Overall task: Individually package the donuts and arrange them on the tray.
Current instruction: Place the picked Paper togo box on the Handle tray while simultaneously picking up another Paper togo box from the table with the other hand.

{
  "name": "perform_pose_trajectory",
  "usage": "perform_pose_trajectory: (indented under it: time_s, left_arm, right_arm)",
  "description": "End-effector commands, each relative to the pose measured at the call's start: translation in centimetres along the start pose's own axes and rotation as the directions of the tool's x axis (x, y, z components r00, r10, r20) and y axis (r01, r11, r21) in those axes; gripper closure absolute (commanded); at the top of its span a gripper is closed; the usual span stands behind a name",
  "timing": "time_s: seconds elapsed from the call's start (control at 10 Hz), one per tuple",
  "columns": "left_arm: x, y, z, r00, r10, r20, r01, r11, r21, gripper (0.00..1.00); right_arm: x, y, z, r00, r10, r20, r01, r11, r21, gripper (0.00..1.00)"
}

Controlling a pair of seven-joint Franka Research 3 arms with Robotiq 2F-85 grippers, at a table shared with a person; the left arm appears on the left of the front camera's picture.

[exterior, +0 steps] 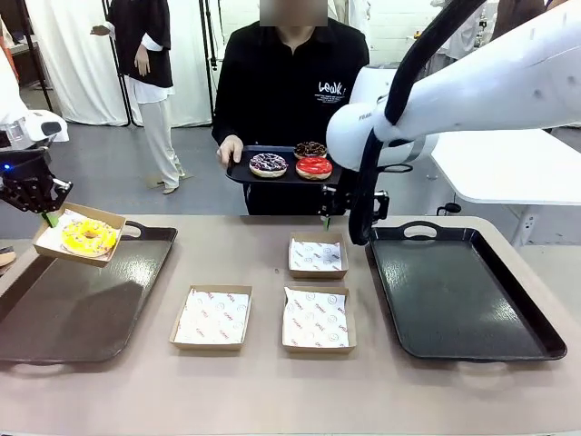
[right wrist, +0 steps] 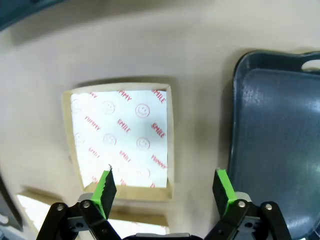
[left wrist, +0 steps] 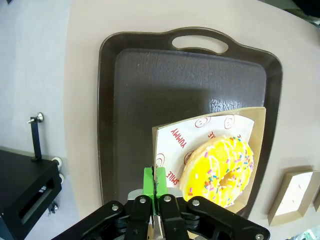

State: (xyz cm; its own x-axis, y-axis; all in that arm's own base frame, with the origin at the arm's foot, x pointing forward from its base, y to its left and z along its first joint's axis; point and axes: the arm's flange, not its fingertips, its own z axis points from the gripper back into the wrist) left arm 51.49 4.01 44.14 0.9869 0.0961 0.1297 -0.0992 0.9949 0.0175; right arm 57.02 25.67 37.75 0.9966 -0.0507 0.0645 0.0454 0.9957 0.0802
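At frame left, my left jaws clamped the box [exterior: 111, 231] edge, yellow donut [exterior: 89, 237] hanging over the tray [exterior: 73, 309]; right jaws gaped open.

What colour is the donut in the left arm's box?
The donut is yellow with coloured sprinkles; left wrist view.

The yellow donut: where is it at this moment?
In the front view it lies at the far left, in a cardboard box that the robot's left hand holds by its edge above the left tray.
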Motion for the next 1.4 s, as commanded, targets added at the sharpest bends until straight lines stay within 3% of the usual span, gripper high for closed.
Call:
perform_pose_trajectory:
  time_s: [0.0, 0.3, 0.4, 0.5, 1.1, 1.3]
  left_arm:
    - [0.9, 0.5, -0.4, 1.0, -0.028, 0.009, 0.028, 0.999, -0.025, 0.99]
    - [0.4, 0.1, -0.8, 1.0, -0.006, -0.008, 0.006, 1.0, -0.005, 0.99]
    - [0.4, 0.1, -0.8, 1.0, -0.006, -0.008, 0.006, 1.0, -0.005, 0.99]
    - [0.4, 0.1, -0.8, 1.0, -0.006, -0.008, 0.006, 1.0, -0.005, 0.99]
    - [0.4, 0.0, -1.0, 1.0, -0.009, -0.011, 0.009, 1.0, -0.005, 0.99]
    - [1.8, 0.5, -2.7, 1.0, -0.017, -0.015, 0.017, 1.0, -0.006, 0.99]
  right_arm:
    - [0.8, 0.0, -1.5, 0.999, -0.047, 0.016, 0.047, 0.999, -0.007, 0.0]
    - [0.2, -0.8, -2.3, 0.999, -0.002, 0.053, -0.002, 0.997, 0.071, 0.0]
    - [-0.5, -0.6, -1.8, 0.993, 0.023, 0.118, -0.026, 0.999, 0.025, 0.0]
    - [0.9, -0.5, -2.4, 0.999, -0.023, 0.025, 0.022, 1.0, 0.022, 0.0]
    - [0.9, -0.5, -2.4, 0.999, -0.023, 0.025, 0.022, 1.0, 0.022, 0.0]
    - [0.6, -0.7, -2.6, 0.999, -0.012, 0.042, 0.011, 1.0, 0.022, 0.0]
